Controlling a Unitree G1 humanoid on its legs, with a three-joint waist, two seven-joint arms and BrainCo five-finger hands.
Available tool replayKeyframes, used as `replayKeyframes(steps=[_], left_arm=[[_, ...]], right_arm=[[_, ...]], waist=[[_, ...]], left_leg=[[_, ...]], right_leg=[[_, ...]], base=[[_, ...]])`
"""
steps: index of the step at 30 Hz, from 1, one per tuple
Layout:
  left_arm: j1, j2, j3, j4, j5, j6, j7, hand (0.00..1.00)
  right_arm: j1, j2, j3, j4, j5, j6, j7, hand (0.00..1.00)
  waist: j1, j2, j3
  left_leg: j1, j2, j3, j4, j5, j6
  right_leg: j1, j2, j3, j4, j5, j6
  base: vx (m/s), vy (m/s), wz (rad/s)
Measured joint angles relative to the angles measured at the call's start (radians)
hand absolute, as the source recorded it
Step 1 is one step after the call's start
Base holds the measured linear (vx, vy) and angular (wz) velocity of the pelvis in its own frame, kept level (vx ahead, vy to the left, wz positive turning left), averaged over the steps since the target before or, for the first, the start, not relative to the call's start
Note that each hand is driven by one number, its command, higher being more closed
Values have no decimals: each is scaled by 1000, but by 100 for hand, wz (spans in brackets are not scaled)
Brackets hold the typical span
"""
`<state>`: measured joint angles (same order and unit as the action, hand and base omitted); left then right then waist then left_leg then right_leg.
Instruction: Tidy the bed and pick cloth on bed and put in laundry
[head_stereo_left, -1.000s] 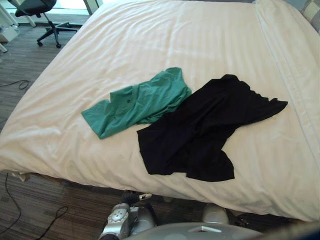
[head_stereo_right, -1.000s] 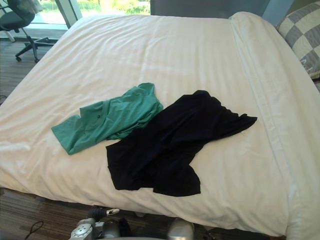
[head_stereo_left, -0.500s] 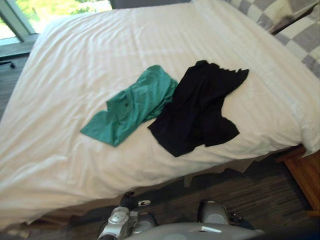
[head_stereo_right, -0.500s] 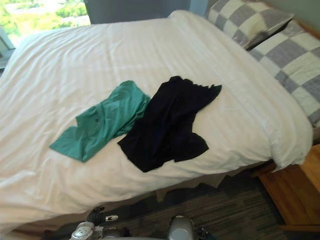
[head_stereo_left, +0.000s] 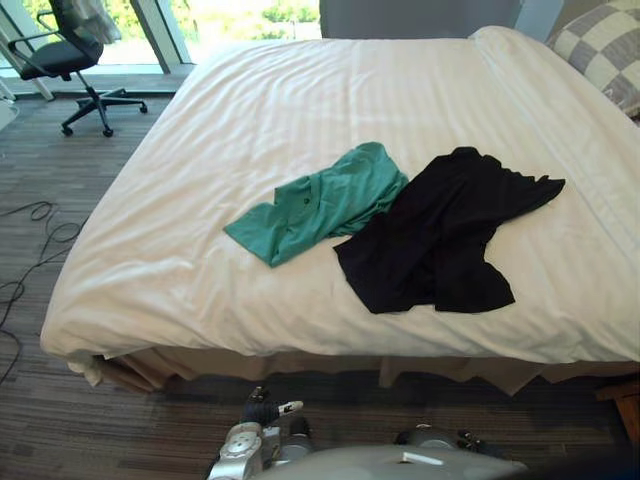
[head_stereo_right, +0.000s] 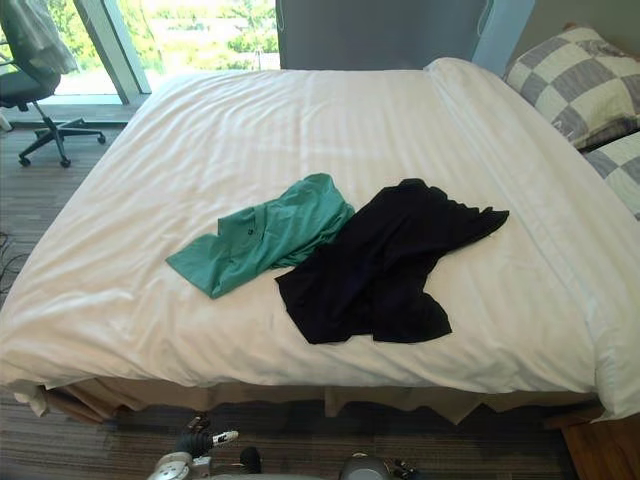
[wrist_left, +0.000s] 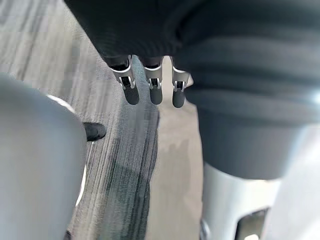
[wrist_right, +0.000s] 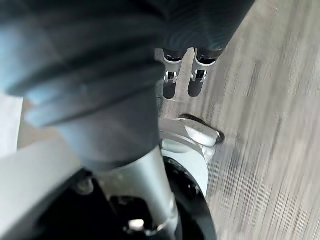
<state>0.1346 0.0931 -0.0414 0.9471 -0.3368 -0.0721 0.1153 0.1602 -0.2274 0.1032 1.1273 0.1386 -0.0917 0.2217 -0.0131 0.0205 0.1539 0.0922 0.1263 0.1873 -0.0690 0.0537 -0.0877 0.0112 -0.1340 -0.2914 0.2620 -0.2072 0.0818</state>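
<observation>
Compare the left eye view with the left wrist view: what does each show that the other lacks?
Left eye view: the white bed with a green shirt and a black garment lying on it, edges touching, plus an office chair. Left wrist view: the left hand, fingers straight and holding nothing, hanging above the floor. Both: the dark striped carpet.

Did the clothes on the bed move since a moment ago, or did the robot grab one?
No. Only the robot's own view shifted, so the whole picture moved. The green shirt and the black garment lie touching on the bed as before. Nothing was grabbed: the left hand and the right hand hang open above the floor.
</observation>
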Motion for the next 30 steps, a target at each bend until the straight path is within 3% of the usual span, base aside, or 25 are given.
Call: replayKeyframes(steps=[4, 9, 11, 13, 17, 18, 19, 22, 24, 28, 29, 30], left_arm=[[2, -12, 33, 29, -126, -1, 27, 0], [22, -40, 144, 70, -365, 2, 111, 0], [39, -39, 232, 70, -428, -3, 144, 0], [54, -26, 393, 67, -486, -21, 201, 0], [67, 34, 692, 7, -597, -37, 303, 0], [84, 52, 783, -25, -620, -48, 336, 0], [91, 68, 863, -53, -644, -49, 366, 0], [91, 120, 964, -109, -706, -53, 385, 0], [87, 188, 1014, -156, -714, -72, 389, 0], [76, 268, 1013, -321, -691, -120, 307, 0], [75, 295, 980, -401, -620, -166, 276, 0], [75, 299, 967, -420, -599, -177, 273, 0]], right_arm=[[26, 5, -34, 1, 109, 24, -2, 0], [76, 80, -257, 4, 263, 22, -44, 0], [92, 103, -326, 6, 296, 22, -50, 0], [116, 153, -457, 7, 350, 20, -74, 0], [150, 194, -619, -11, 352, 18, -112, 0], [151, 189, -787, -74, 399, -15, -197, 0], [147, 147, -903, -191, 419, -77, -255, 0], [107, -10, -1008, -330, 403, -193, -307, 0], [60, -108, -1030, -423, 356, -269, -317, 0], [0, -152, -936, -617, 229, -284, -342, 0], [-26, -159, -874, -728, 166, -277, -344, 0], [-29, -162, -856, -757, 155, -273, -342, 0]], waist=[[-1, 10, -1], [-7, 30, -17], [-7, 29, -17], [-7, 31, -22], [-2, 33, -43], [-4, 47, -59], [-13, 58, -67], [-18, 63, -86], [-5, 38, -112], [7, 6, -152], [7, -6, -152], [7, -6, -152]], left_leg=[[12, -3, 1, -8, 0, 0], [30, -5, -21, -27, -4, -9], [30, -5, -30, -27, -4, -16], [31, -3, -31, -27, -3, -24], [31, -4, 2, -28, -3, -27], [32, -5, 24, -33, -9, -35], [33, -5, 38, -34, -15, -37], [34, -7, 50, -34, -22, -37], [33, -3, 49, -34, -16, -29], [34, 13, 46, -33, -15, -28], [34, 16, 48, -33, -15, -29], [33, 16, 49, -33, -15, -29]], right_leg=[[30, 2, -4, -31, 12, 6], [72, 0, -45, -73, 14, 11], [85, 0, -59, -82, 13, 13], [104, 0, -80, -92, 13, 13], [124, 0, -83, -104, 12, 14], [122, -4, -79, -104, 11, 15], [120, -9, -77, -107, 14, 20], [121, -13, -77, -110, 16, 22], [123, -4, -78, -114, 14, 19], [130, 17, -79, -118, 6, 5], [128, 21, -76, -119, 4, 2], [128, 22, -75, -119, 4, 2]], base=[[83, 11, 2], [73, 4, 18], [88, -7, 23], [85, -18, 19], [42, -5, 2], [-10, 31, -12], [-4, 34, -14], [-7, 14, -3], [8, -18, 2], [34, -57, 4], [12, -32, -1], [-4, -21, -5]])
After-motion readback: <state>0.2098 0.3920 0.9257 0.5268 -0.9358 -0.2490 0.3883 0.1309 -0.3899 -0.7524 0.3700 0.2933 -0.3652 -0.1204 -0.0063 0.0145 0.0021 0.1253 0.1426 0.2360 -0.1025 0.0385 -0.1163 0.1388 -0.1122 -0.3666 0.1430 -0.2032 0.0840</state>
